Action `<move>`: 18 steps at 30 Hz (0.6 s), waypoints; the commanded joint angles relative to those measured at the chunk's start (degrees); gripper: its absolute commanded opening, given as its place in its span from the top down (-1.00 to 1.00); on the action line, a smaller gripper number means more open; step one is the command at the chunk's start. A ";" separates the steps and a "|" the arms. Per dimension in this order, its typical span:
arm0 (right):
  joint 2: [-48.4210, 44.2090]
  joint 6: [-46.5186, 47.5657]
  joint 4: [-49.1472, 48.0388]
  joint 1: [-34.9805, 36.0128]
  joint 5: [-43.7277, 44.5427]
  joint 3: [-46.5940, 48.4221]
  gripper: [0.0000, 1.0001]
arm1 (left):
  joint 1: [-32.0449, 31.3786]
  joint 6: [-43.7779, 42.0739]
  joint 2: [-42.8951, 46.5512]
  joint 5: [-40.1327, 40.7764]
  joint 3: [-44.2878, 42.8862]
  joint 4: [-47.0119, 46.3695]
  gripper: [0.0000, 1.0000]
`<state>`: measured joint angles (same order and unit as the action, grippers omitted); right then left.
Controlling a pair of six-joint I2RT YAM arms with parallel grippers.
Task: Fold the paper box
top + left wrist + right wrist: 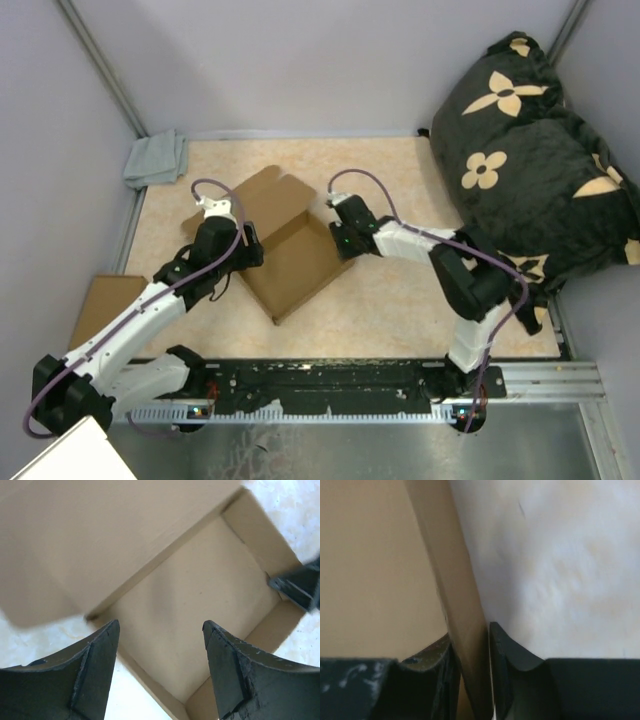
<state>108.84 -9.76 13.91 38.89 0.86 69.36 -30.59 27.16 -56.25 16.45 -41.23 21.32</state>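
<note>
Shows a paper box (300, 262) lying in the middle of the table (400, 310), with its tray open upward and its lid panel spread flat toward the far left. Finds the left gripper (160, 630) poised over the tray's left edge, with jaws spread wide and nothing between them. Puts the right gripper (470, 640) at the tray's right wall, with jaws part open around that upright cardboard, seemingly not yet pressing both faces, though blurred up close. Places a grey cloth (155, 158) at the far-left corner, a smaller cardboard piece (105, 295) at near left, and a black flowered cushion (530, 150) at far right.
</note>
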 commanded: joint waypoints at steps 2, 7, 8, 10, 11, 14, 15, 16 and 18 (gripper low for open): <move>-18.76 -18.15 -4.74 2.63 1.26 -20.03 0.32 | 0.17 0.34 -3.87 -1.00 -1.21 -4.99 -0.48; -29.02 -26.73 -7.01 12.43 4.69 -27.30 0.18 | 0.18 0.54 -9.20 -2.91 -4.67 -5.86 -0.48; -30.06 -27.62 -7.18 13.37 4.88 -27.82 0.18 | 0.11 0.39 -10.02 -3.25 -5.41 -5.68 -0.47; -31.70 -28.76 -6.55 14.06 6.36 -28.23 0.17 | 0.16 0.36 -11.02 -3.52 -6.19 -5.07 -0.47; -32.34 -29.04 -5.18 14.10 7.81 -28.23 0.15 | 0.18 0.35 -11.26 -3.42 -6.22 -4.75 -0.47; -34.88 -28.83 -1.88 14.10 13.51 -27.68 0.09 | 0.17 0.54 -10.58 -2.58 -5.49 -3.85 -0.47; -35.82 -28.50 -0.07 14.09 15.84 -27.17 0.06 | 0.16 0.57 -10.03 -1.99 -4.87 -3.83 -0.47; -36.81 -27.99 0.99 14.10 17.95 -26.71 0.02 | 0.13 0.54 -9.45 -1.17 -4.22 -3.90 -0.47; -38.45 -26.91 2.52 13.95 21.33 -25.66 -0.10 | 0.17 0.48 -8.69 1.04 -2.23 -4.87 -0.48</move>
<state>74.89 -36.25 13.63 52.71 11.57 40.93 -30.59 27.22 -67.16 14.41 -45.34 17.91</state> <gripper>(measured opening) 0.507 0.736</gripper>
